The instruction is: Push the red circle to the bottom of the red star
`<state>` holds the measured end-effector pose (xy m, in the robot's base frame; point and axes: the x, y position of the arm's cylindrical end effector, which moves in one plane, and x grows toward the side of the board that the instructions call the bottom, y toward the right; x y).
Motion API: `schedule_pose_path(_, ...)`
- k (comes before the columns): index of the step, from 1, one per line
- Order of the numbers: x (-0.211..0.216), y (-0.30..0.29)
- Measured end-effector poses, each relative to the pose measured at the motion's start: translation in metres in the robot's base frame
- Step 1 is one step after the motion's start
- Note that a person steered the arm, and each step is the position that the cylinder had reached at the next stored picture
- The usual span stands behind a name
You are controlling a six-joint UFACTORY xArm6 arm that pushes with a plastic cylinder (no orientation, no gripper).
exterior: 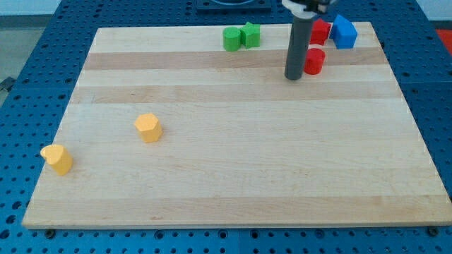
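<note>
Red is being seen twice at the board's upper right: the red circle (pixel 315 61), a short cylinder, is lying just below the red star (pixel 321 31), which is partly hidden behind the rod, so its shape is only roughly made out. The blue block is sitting just beside the star, at its 3 o'clock. My tip (pixel 294 76) is resting on the wooden board (pixel 233 169) at about 8 o'clock of the circle, touching it or very nearly so; which of the two cannot be told. No fingers are carried by this arm, so nothing is being spread, pressed or pinched; only the bare rod end is being used.

The circle is judged to be already close to its goal, at roughly 6 o'clock of the star. For the step to be done well, only a short, slow nudge is being called for: the tip is best kept low on the circle's side, pushing toward 12 or 1 o'clock, so that the circle is settled squarely under the star without the star being knocked into the blue block. A hard push could roll the circle off to one side.

Two green blocks (pixel 241 37) are lying at the top, and two yellow blocks (pixel 148 128) (pixel 57 159) at the lower left, well apart from the work.

No brand, label or readable writing is being shown anywhere.
</note>
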<state>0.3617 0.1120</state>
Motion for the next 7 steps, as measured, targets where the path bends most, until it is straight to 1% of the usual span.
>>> schedule_pose_path(1, 0.002, 0.030)
schedule_pose_path(2, -0.052, 0.041)
schedule_pose_path(3, -0.086, 0.046)
schedule_pose_path(4, -0.054, 0.028)
schedule_pose_path(5, -0.038, -0.031)
schedule_pose_path(6, -0.069, -0.046)
schedule_pose_path(7, -0.090, -0.032)
